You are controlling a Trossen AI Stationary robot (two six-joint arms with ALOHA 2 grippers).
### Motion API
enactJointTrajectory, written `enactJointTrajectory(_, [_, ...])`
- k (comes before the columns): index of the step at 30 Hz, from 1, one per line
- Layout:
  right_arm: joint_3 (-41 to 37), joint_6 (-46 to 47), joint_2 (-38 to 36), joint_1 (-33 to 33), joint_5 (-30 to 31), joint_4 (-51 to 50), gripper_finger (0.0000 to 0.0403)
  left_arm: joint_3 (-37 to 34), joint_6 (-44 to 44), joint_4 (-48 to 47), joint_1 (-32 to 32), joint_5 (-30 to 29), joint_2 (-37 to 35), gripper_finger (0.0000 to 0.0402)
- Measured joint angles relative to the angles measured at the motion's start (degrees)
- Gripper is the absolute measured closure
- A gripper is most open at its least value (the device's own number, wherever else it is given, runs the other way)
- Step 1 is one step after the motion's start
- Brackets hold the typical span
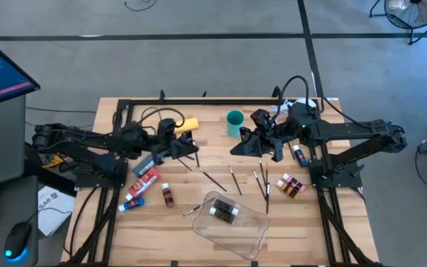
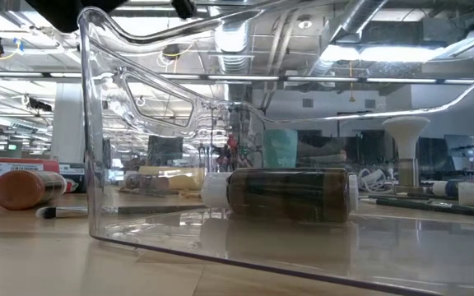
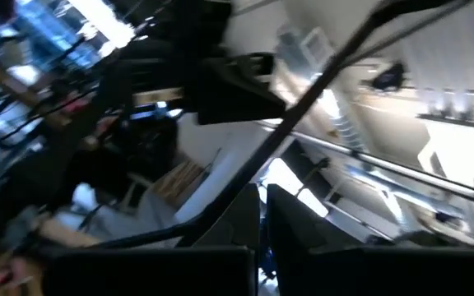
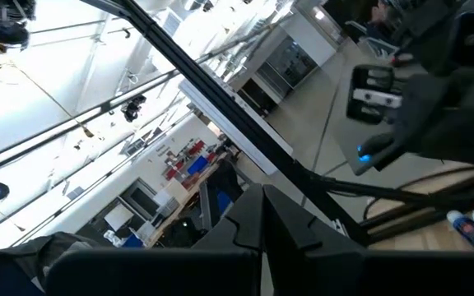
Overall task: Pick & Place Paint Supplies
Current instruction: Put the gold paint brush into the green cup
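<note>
Both grippers hang above the table's middle, shut and empty. My left gripper [image 1: 193,150] [image 3: 262,230] is beside the yellow bottle [image 1: 186,124]. My right gripper [image 1: 237,148] [image 4: 263,210] is just in front of the teal cup [image 1: 234,122]. Thin dark brushes [image 1: 234,180] lie flat on the wood between the arms. A red tube [image 1: 148,178], a blue tube [image 1: 133,202] and a small brown bottle [image 1: 168,195] lie at the near left. Small bottles [image 1: 291,185] lie at the right. Two dark bottles lie on their sides in the clear tray [image 1: 247,233].
The clear tray stands near the table's front edge, close before the low camera. Another tube [image 1: 299,154] lies by the right arm's base. A black frame [image 1: 199,100] runs along the table's far edge. Bare wood [image 1: 191,194] shows between the brushes and the small brown bottle.
</note>
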Motion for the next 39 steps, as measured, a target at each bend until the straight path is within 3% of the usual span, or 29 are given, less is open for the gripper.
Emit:
enactJointTrajectory(5, [0.0,0.0,0.0,-0.3,0.0,-3.2,0.0403,0.0,-5.4,-6.8,4.2,0.6,0.0,0.0401])
enactJointTrajectory(15, [0.0,0.0,0.1,-0.6,0.4,-6.4,0.0403,0.0,-5.6,-7.6,9.3,3.1,0.0,0.0401])
enactJointTrajectory(25, [0.0,-0.2,0.2,-5.2,17.0,-13.2,0.0403,0.0,-4.1,-7.9,11.8,0.3,0.0,0.0401])
enactJointTrajectory(39, [0.0,-2.0,0.2,-14.0,21.2,-14.5,0.0403,0.0,-3.2,-8.2,12.0,2.8,0.0,0.0401])
